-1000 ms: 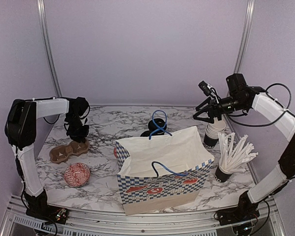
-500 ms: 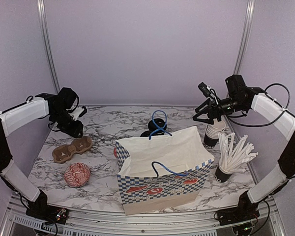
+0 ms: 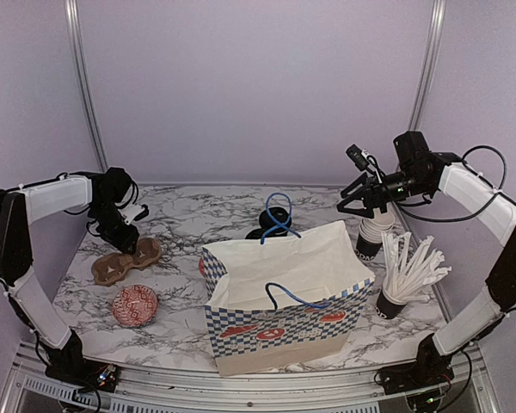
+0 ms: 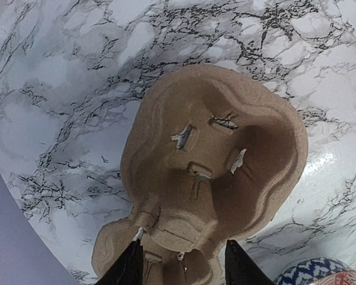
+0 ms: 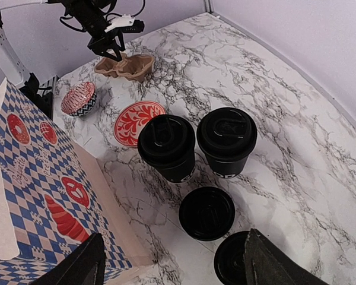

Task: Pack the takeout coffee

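Note:
Two takeout coffee cups, black with black lids, stand side by side [image 5: 166,145] [image 5: 226,139] behind the paper bag [image 3: 279,297]. In the top view they show as dark shapes [image 3: 258,233] past the bag's blue handle. My right gripper [image 5: 175,233] hangs open high above them and holds nothing. My left gripper [image 4: 184,264] is open over the brown cardboard cup carrier [image 4: 213,160], one finger on each side of its narrow waist. From above, that gripper [image 3: 125,231] sits over the carrier [image 3: 125,261].
Two loose black lids [image 5: 206,212] [image 5: 234,258] lie near the cups. Beside them rests a red patterned plate [image 5: 133,122]; a red patterned bowl sits front left. A stack of paper cups [image 3: 374,232] and a cup of white straws [image 3: 404,275] stand at the right.
My left gripper has opened and lifted off the carrier; its arm swung out left, then came back closer. The carrier shifted slightly. The right arm has not moved.

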Robot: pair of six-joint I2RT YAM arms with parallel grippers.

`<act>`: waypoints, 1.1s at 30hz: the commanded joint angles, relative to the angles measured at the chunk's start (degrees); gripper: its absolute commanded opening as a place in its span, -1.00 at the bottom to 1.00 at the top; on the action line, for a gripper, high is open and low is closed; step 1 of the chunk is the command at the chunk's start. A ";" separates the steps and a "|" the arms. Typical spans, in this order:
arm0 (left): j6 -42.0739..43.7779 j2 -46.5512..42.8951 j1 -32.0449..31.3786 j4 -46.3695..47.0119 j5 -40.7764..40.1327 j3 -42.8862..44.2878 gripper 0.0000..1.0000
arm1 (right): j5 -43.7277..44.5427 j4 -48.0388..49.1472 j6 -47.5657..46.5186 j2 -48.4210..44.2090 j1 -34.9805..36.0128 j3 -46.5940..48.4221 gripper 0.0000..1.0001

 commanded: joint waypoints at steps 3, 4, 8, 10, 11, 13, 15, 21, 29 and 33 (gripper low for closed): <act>3.43 0.95 0.79 -1.36 -1.10 -1.47 -0.05 | -1.51 -1.19 -0.99 0.88 -0.15 1.45 0.55; 3.58 1.15 0.80 -1.38 -1.18 -1.27 -0.07 | -1.56 -1.19 -1.00 0.96 -0.17 1.45 0.55; 3.75 2.82 1.06 -1.40 -0.50 -0.33 -0.12 | -1.93 -1.27 -1.02 1.40 -0.15 1.36 0.55; 4.08 3.83 1.18 -1.46 -0.32 -0.32 -0.14 | -2.00 -1.28 -0.92 1.45 -0.16 1.44 0.55; 4.19 4.24 1.20 -1.41 -0.47 -0.37 -0.14 | -2.01 -1.28 -0.93 1.39 -0.15 1.45 0.55; 4.47 4.95 1.20 -1.48 -1.18 -0.28 -0.14 | -1.91 -1.28 -0.91 1.21 -0.15 1.38 0.54; 4.57 5.48 1.24 -1.41 -2.17 0.02 -0.14 | -1.77 -1.28 -0.93 1.20 -0.15 1.16 0.55; 4.35 7.22 1.90 -1.45 -1.53 1.25 -0.16 | -1.91 -1.23 -0.88 1.45 -0.06 1.07 0.54; 3.75 7.80 1.95 -1.76 0.88 2.13 -0.42 | -1.63 -1.30 -0.89 1.20 0.01 0.93 0.54; 2.05 4.42 1.57 -2.31 -0.22 3.45 -0.54 | -1.69 -1.29 -0.61 0.94 0.08 0.96 0.53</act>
